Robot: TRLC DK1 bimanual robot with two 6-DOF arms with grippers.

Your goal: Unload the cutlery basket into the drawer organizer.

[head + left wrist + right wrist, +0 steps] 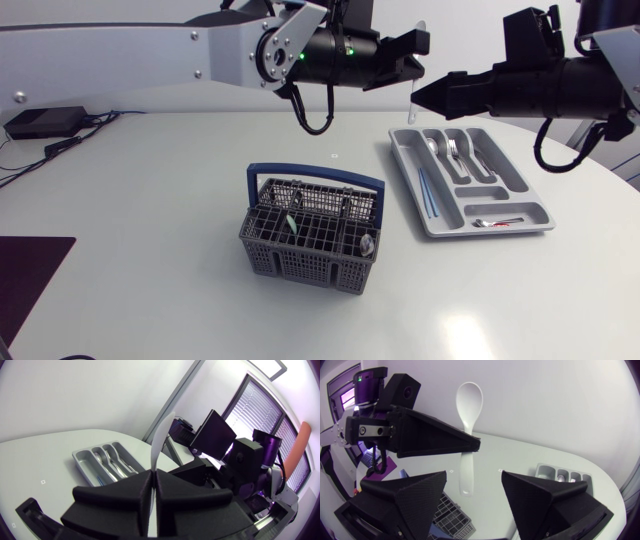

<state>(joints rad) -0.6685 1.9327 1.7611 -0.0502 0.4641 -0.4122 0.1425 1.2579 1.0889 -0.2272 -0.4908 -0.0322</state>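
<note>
Head view: fixed high, looking down on whole table (150, 200). Left wrist view: close, faces across toward organizer (105, 462). Right wrist view: faces opposite way, over basket (451, 515). Wrist views share the spoon (162, 432); all share organizer.

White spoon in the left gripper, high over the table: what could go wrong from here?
The left gripper holds the white spoon only at its thin handle. If it opens before the open right gripper closes on the handle, the spoon may fall to the table. The two grippers are also very near each other, so they may collide.
</note>
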